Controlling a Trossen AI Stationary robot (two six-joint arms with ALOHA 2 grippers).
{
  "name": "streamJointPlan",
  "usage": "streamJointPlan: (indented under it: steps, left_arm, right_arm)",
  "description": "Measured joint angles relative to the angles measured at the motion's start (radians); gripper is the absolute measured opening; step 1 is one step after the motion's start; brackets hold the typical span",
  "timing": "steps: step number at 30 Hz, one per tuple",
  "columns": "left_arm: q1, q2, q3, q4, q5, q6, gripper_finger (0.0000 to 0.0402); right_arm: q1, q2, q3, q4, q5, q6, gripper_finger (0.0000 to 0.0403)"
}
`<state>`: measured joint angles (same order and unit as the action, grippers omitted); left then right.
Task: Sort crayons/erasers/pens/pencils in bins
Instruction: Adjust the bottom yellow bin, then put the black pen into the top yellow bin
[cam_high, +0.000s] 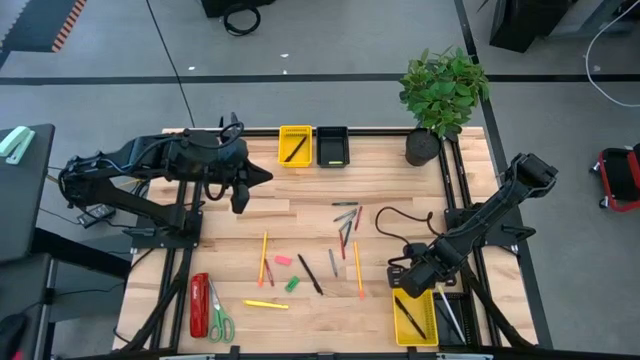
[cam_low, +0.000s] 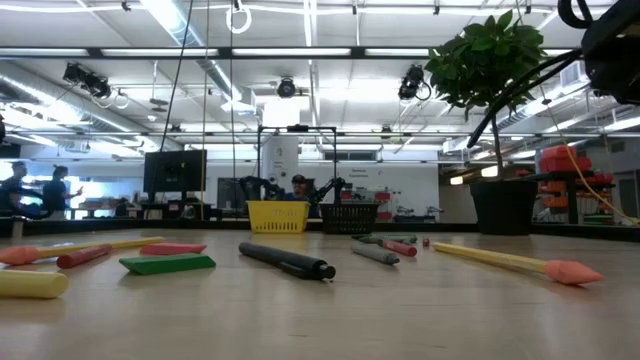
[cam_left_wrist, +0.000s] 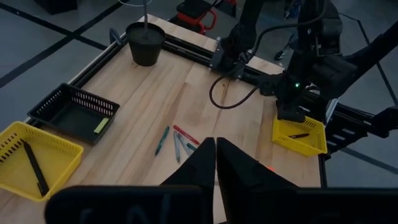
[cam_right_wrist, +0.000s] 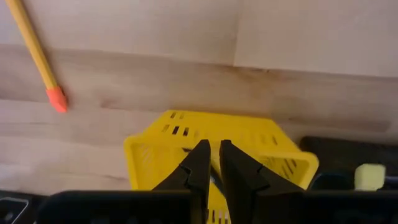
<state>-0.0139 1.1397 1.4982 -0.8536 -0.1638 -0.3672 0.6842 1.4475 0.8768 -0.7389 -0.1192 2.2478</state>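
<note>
My right gripper (cam_high: 405, 287) hangs shut, pointing down, over the far end of the near-right yellow bin (cam_right_wrist: 249, 134), touching nothing. A black pen (cam_left_wrist: 299, 135) lies in that bin. My left gripper (cam_left_wrist: 216, 155) waits shut, high above the table's left part. On the table lie orange pencils (cam_high: 264, 255) (cam_high: 357, 270), a yellow one (cam_high: 265, 304), a black pen (cam_high: 310, 273), a pink eraser (cam_high: 283, 260), a green eraser (cam_high: 292, 284) and several crayons (cam_high: 346, 215). At the far edge, a yellow bin (cam_high: 294, 145) holds a pen and a black bin (cam_high: 332, 145) holds a yellow eraser (cam_left_wrist: 101, 125).
A second black bin (cam_high: 452, 318) stands right of the near yellow one. A potted plant (cam_high: 440, 95) is at the far right corner, a black cable (cam_high: 398, 225) loops on the table's right side, and a red stapler (cam_high: 199, 305) and green-handled scissors (cam_high: 219, 318) lie near left.
</note>
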Motion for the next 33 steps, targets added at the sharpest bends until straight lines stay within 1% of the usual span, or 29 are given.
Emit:
streamJointPlan:
  steps: [6, 10, 13, 14, 17, 19, 21, 23, 25, 26, 27, 29, 31, 33]
  left_arm:
    - [0.004, 0.0, 0.0, -0.015, -0.011, 0.013, 0.0017]
    - [0.006, 0.0, 0.001, -0.066, -0.039, -0.012, 0.0018]
    - [0.006, 0.0, 0.001, -0.126, -0.026, -0.004, 0.0036]
    - [0.006, 0.0, 0.001, -0.145, -0.006, 0.018, 0.0044]
    - [0.006, 0.015, 0.002, -0.189, 0.064, 0.15, 0.0067]
    - [0.006, 0.028, 0.001, -0.249, 0.076, 0.185, 0.0078]
    - [0.014, 0.044, 0.002, -0.304, 0.075, 0.149, 0.0086]
    - [0.028, 0.073, 0.002, -0.356, 0.072, 0.068, 0.009]
    - [0.035, 0.108, 0.002, -0.372, 0.07, -0.016, 0.0092]
    - [0.035, 0.124, 0.001, -0.377, 0.073, -0.03, 0.0093]
    - [0.03, 0.139, 0.001, -0.377, 0.085, -0.021, 0.0095]
    - [0.017, 0.169, 0.001, -0.379, 0.119, 0.055, 0.0096]
    - [0.001, 0.2, 0.001, -0.38, 0.136, 0.149, 0.0098]
    - [-0.013, 0.225, 0.001, -0.379, 0.138, 0.234, 0.0098]
  right_arm:
    - [-0.001, 0.0, 0.0, 0.01, 0.013, 0.001, 0.0042]
    - [-0.001, 0.0, 0.029, -0.008, 0.08, -0.006, 0.0042]
    - [-0.006, 0.0, 0.055, -0.02, 0.142, -0.021, 0.0042]
    - [-0.008, 0.0, 0.063, -0.019, 0.161, -0.027, 0.0042]
    - [-0.01, 0.0, 0.086, -0.02, 0.199, -0.069, 0.0042]
    - [-0.016, 0.0, 0.1, -0.021, 0.223, -0.114, 0.0042]
    - [-0.023, 0.0, 0.108, -0.021, 0.274, -0.155, 0.0042]
    - [-0.032, 0.0, 0.114, -0.022, 0.35, -0.164, 0.0042]
    - [-0.042, 0.0, 0.122, -0.023, 0.428, -0.164, 0.0042]
    - [-0.045, -0.002, 0.129, -0.025, 0.468, -0.171, 0.0042]
    - [-0.047, -0.004, 0.138, -0.021, 0.508, -0.186, 0.0042]
    - [-0.05, -0.005, 0.166, -0.021, 0.576, -0.246, 0.0042]
    - [-0.054, -0.005, 0.201, -0.023, 0.634, -0.354, 0.0042]
    - [-0.061, -0.005, 0.239, -0.023, 0.668, -0.488, 0.0042]
